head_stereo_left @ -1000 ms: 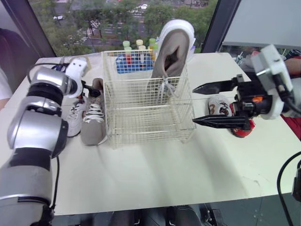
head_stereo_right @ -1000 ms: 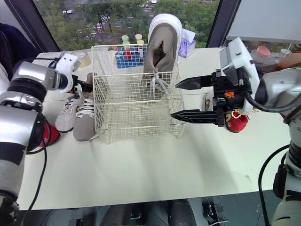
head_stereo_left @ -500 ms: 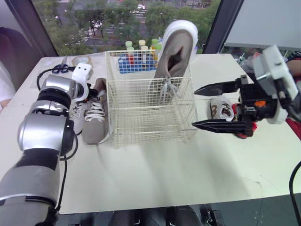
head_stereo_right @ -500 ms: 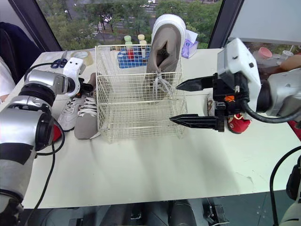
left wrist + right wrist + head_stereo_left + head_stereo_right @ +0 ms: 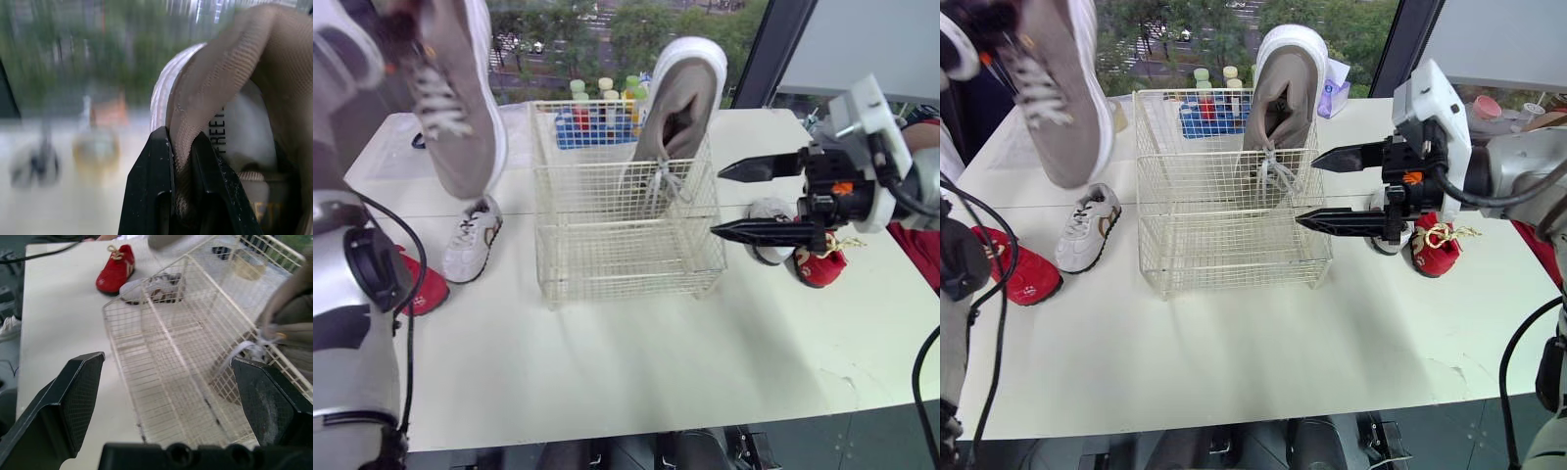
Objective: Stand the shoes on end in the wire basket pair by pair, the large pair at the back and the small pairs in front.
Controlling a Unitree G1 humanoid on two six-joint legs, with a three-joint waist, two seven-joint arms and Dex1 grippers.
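Observation:
My left gripper (image 5: 180, 138) is shut on the heel edge of a large beige shoe (image 5: 455, 98), which hangs high above the table's left side, toe down. Its mate (image 5: 675, 103) stands on end in the back right of the white wire basket (image 5: 607, 269). A small white shoe (image 5: 470, 240) and a small red shoe (image 5: 423, 289) lie left of the basket. Another white shoe (image 5: 766, 240) and another red one (image 5: 822, 266) lie to its right, partly behind my right gripper (image 5: 717, 202). That gripper is open, level with the basket's right side.
A blue rack of coloured bottles (image 5: 592, 113) stands behind the basket by the window. A purple box (image 5: 1334, 93) sits at the back right. The table's front half is bare white surface (image 5: 636, 362).
My left gripper closed on the beige shoe that lay left of the basket and raised it high. The red shoe beneath is now uncovered. The right gripper stays open beside the basket.

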